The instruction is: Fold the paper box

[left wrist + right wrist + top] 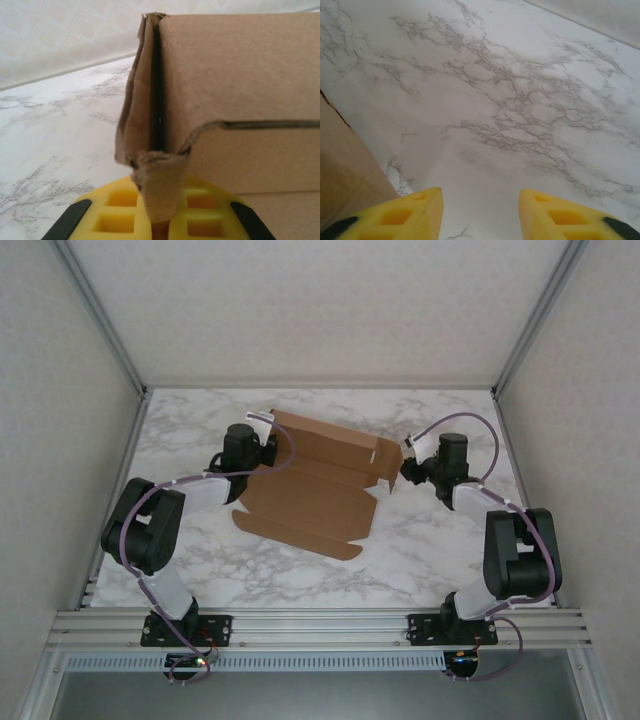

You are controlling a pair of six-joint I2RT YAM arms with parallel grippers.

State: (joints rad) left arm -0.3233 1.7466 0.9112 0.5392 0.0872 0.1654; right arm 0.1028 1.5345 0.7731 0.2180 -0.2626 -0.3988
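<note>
Low and inward, left gripper [160, 212] (tight) on paper box [240, 75]

The paper box [315, 490] is a plain brown cardboard sheet, partly folded, lying near the middle of the marble table [440, 550]. Its wide near panel rests flat, with a narrow flap along the front edge, while the far panel stands up as a back wall (small tabs show at its right end). Seen close from the left wrist, the box [240, 75] has two upright layers at its left corner with a dark gap between them, and a crumpled tab hanging below.
</note>
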